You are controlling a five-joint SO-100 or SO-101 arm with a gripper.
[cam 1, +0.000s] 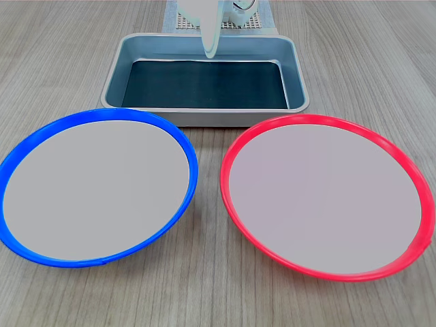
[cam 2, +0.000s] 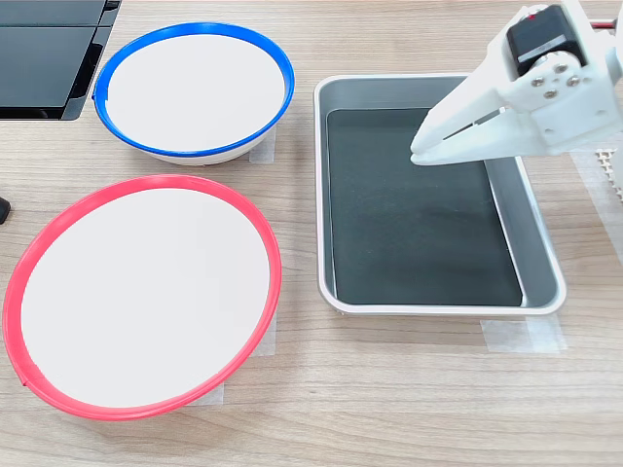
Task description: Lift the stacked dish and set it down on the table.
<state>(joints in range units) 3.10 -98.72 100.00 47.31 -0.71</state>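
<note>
The stacked dish [cam 1: 95, 187], blue-rimmed with a pale inside, lies alone on the table [cam 1: 204, 293] at the first exterior view's left. In the second exterior view the stacked dish [cam 2: 195, 89] sits at the top left on the table [cam 2: 389, 389]. Nothing rests on it or under it. My white gripper [cam 2: 421, 151] hangs over the grey tray, well apart from the dish, its fingers together and empty. In the first exterior view the gripper [cam 1: 211, 51] points down at the tray's far side.
A red-rimmed dish [cam 1: 327, 194] of the same size lies beside the blue one, not touching it; the second exterior view has the red-rimmed dish [cam 2: 144, 297] at the lower left. The metal tray [cam 2: 321, 195] has a dark floor. A black panel [cam 2: 44, 58] fills the top left corner.
</note>
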